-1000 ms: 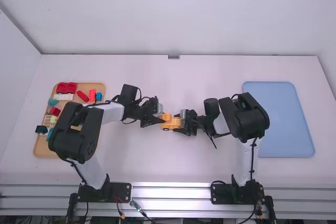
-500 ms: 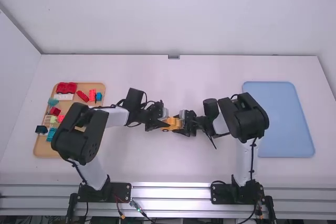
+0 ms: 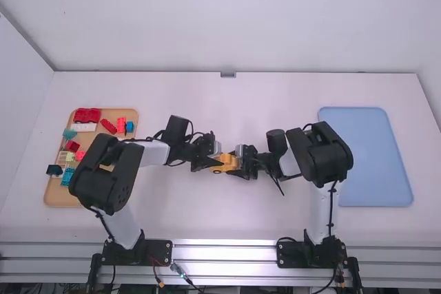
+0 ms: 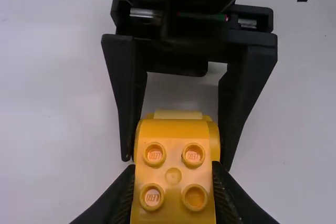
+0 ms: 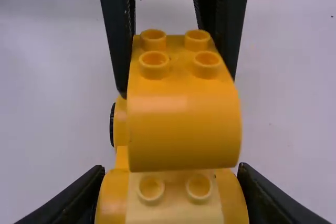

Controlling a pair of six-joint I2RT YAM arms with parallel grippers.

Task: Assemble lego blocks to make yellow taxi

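The left end effector [image 4: 173, 203] pinches the yellow top block [image 5: 184, 108] between its fingers; the right end effector [image 5: 170, 198] squeezes the car bottom [image 5: 176, 205] in its own. If the left pushes crooked, the block may tip and not stick.
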